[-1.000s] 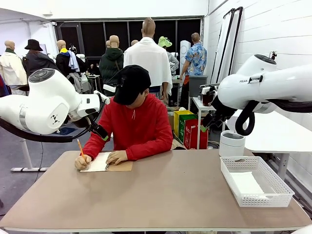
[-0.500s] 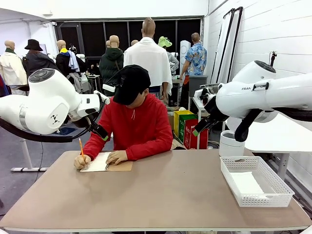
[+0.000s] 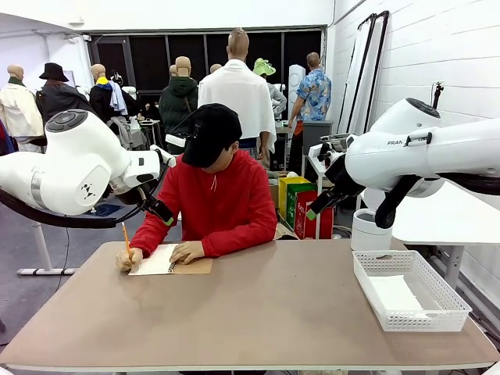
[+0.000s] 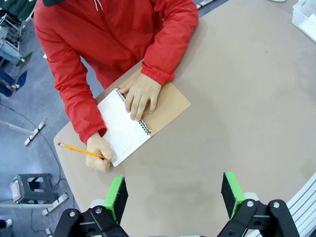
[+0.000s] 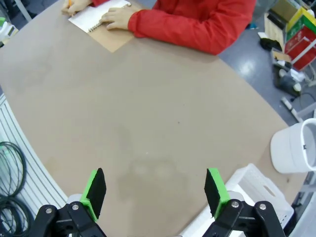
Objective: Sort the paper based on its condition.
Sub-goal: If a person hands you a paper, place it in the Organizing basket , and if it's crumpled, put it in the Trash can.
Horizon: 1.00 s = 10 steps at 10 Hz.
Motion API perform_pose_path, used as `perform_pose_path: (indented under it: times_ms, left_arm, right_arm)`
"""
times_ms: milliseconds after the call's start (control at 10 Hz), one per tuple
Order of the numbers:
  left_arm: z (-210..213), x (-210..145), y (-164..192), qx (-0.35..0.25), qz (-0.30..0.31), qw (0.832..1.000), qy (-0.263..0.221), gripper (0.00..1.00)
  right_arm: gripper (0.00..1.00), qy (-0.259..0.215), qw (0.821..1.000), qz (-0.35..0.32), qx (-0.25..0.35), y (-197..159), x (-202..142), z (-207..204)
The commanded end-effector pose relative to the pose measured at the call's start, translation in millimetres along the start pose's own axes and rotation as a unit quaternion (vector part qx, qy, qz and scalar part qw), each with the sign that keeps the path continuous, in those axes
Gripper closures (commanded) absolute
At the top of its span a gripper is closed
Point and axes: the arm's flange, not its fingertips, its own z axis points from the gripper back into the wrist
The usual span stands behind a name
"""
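On the tan table (image 3: 273, 312), a notebook (image 3: 156, 262), a mesh basket (image 3: 426, 319) with flat paper (image 3: 394, 295)

The right arm (image 3: 406, 152) has swung left and dropped slightly, so its big white joint now sits closer to the middle of the scene. The right gripper (image 3: 314, 209) has gone left and down with it, and most of that shift came early. At the far left, the person's writing hand (image 3: 130, 258) has edged left, and the pencil (image 3: 125, 235) has moved left with it.
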Motion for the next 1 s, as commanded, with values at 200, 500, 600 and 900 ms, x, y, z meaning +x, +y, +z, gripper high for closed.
perform_pose_path:
  times_ms: [200,500,600,900]
  left_arm:
    - [0.0,-0.1,-0.2,0.0,0.0,1.0,0.0,0.0]
    - [0.0,-0.1,-0.2,0.0,0.0,1.0,0.0,0.0]
    - [0.0,-0.1,-0.2,0.0,0.0,1.0,0.0,0.0]
    - [0.0,-0.1,-0.2,0.0,0.0,1.0,0.0,0.0]
  right_arm:
    - [0.0,-0.001,1.0,-0.001,-0.001,-0.6,-0.3,-0.1]
    - [0.0,-0.001,1.0,-0.001,-0.001,-0.6,-0.3,-0.1]
    - [0.0,-0.001,1.0,-0.001,-0.001,-0.6,-0.3,-0.1]
    - [0.0,-0.001,1.0,-0.001,-0.001,-0.6,-0.3,-0.1]
